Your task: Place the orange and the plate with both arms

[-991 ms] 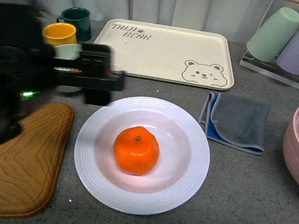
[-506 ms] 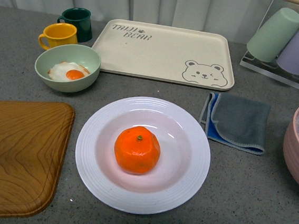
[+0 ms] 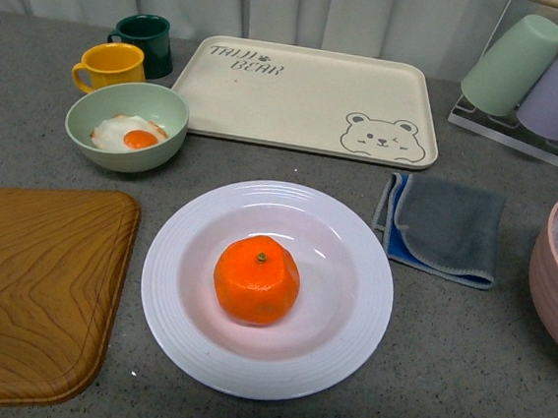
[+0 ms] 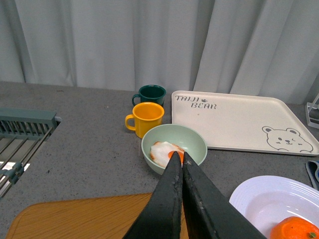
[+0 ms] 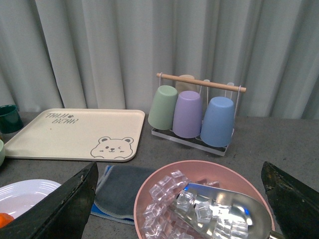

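The orange [image 3: 256, 279], bright with a small green stem spot, sits in the middle of the white plate [image 3: 361, 235] on the grey table. Neither arm shows in the front view. In the left wrist view my left gripper [image 4: 179, 157] is shut and empty, raised above the wooden board [image 4: 84, 219], with the plate [image 4: 256, 191] and the orange [image 4: 294, 231] off to one side. In the right wrist view my right gripper [image 5: 180, 185] is open wide and empty above the pink bowl [image 5: 149, 191]; the plate's rim [image 5: 25, 191] shows at the edge.
A green bowl [image 3: 170, 110] with a fried egg, a yellow mug [image 3: 110, 64] and a dark green mug [image 3: 145, 38] stand at back left. The cream bear tray [image 3: 309, 98] lies behind the plate, a grey cloth [image 3: 445, 225] to its right. A cup rack [image 3: 544, 76] and an ice-filled pink bowl [image 3: 555, 270] are at right.
Two seconds ago my left arm was over the left of the table in the front view; it has withdrawn out of that view. The orange and plate stay put.
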Controlling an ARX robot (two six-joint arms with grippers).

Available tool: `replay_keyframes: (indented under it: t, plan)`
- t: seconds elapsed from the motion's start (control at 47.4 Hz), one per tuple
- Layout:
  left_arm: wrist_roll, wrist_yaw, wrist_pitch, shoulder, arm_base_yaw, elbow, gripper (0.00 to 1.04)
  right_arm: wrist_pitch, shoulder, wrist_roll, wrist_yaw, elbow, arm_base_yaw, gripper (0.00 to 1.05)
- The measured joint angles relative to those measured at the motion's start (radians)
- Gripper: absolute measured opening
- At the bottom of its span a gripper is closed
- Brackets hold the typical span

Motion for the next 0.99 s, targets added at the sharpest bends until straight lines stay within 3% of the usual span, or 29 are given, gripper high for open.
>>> replay_keyframes:
  t: [0.105, 0.169, 0.991]
  plan:
    - [0.0, 0.089, -0.081, -0.096, 0.077, -0.003, 0.04, 0.0, 0.0, 0.0, 0.0, 0.0, 0.0, 0.95]
    - [0.0, 0.09, -0.12, -0.139, 0.099, -0.003, 0.04, 0.0, 0.0, 0.0, 0.0, 0.0, 0.0, 0.95]
    - [0.0, 0.101, -0.528, -0.57, 0.103, -0.004, 0.04, 0.0, 0.0, 0.0, 0.0, 0.0, 0.0, 0.95]
